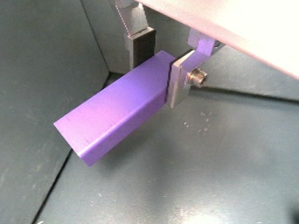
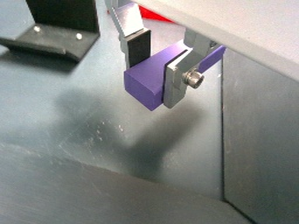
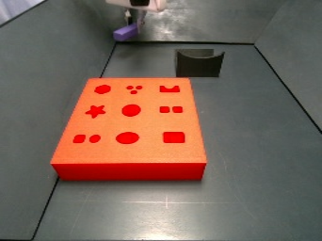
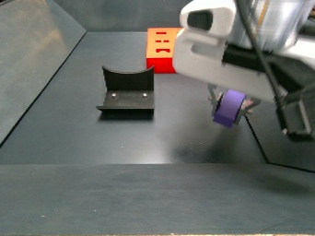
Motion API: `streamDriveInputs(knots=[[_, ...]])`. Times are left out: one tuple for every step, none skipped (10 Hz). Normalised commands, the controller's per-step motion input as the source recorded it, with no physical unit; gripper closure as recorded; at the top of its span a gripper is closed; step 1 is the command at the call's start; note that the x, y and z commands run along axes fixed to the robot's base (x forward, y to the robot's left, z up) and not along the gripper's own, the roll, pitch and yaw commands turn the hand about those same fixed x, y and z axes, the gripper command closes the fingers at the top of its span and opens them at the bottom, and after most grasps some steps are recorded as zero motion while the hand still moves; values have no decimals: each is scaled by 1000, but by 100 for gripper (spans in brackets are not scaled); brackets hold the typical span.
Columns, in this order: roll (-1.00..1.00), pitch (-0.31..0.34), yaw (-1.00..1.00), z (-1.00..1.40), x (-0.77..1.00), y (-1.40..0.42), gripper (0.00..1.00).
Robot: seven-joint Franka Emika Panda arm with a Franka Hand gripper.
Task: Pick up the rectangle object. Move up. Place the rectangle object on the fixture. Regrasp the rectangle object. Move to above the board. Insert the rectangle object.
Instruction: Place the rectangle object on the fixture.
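While the tool (image 1: 163, 66) hung above the dark counter (image 1: 222, 166), its silver fingers (image 2: 176, 83) were pinched on the purple rectangle object (image 1: 117, 114), holding it clear of the surface. In a side view, the fixture (image 4: 125, 90) stood to its left, with the red board (image 4: 161, 48) farther off.
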Motion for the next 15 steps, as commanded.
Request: streamDriveInputs(knots=[[26,23,-3,1000,-11,-1,100],[38,40,-7,1000,-17,-2,100],[51,55,-9,1000,-20,-2,100],[61,70,-5,1000,-24,-2,100],[76,83,1,1000,-25,-1,100],[77,89,7,972,-24,-1,100],[63,89,11,780,-18,0,100],[51,92,11,624,-13,6,100],[44,93,10,524,-7,8,100],[23,99,8,265,2,15,100],[92,-44,1000,302,1000,-705,100],[98,-35,1000,240,1000,-700,100],[105,-27,1000,232,1000,-655,100],[112,-10,1000,218,1000,-595,100],[126,34,1000,188,1000,-518,100]])
